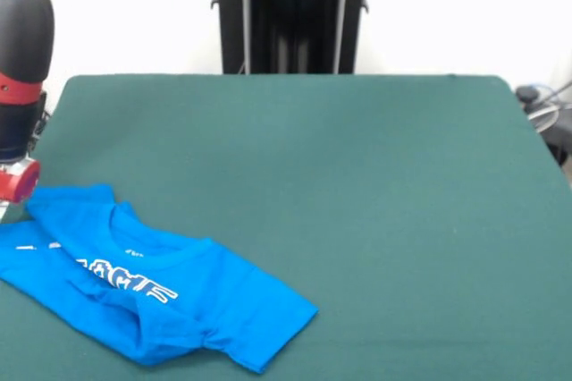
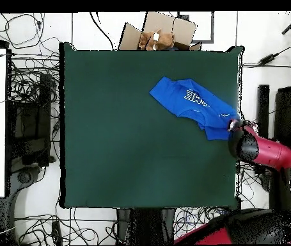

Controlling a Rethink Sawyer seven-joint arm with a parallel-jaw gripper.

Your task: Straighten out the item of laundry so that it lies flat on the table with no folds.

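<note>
The item of laundry [image 1: 143, 283] is a bright blue T-shirt with white lettering, lying crumpled and folded over itself near the table's [image 1: 357, 184] front left corner. In the overhead view the shirt [image 2: 189, 102] sits by the table's [image 2: 122, 141] right edge, stretched diagonally. My gripper [image 1: 5, 207] hangs at the shirt's far left end, mostly cut off by the picture's edge under the red and black wrist. From above, the gripper [image 2: 235, 124] is at the shirt's lower right end, at the table's edge. Whether it holds the fabric is hidden.
The arm's thick red link [image 2: 266, 152] reaches in from beyond the table's right edge in the overhead view. A cardboard box [image 2: 157, 35] stands past the far edge, and cables [image 2: 26, 96] cover the floor on the left.
</note>
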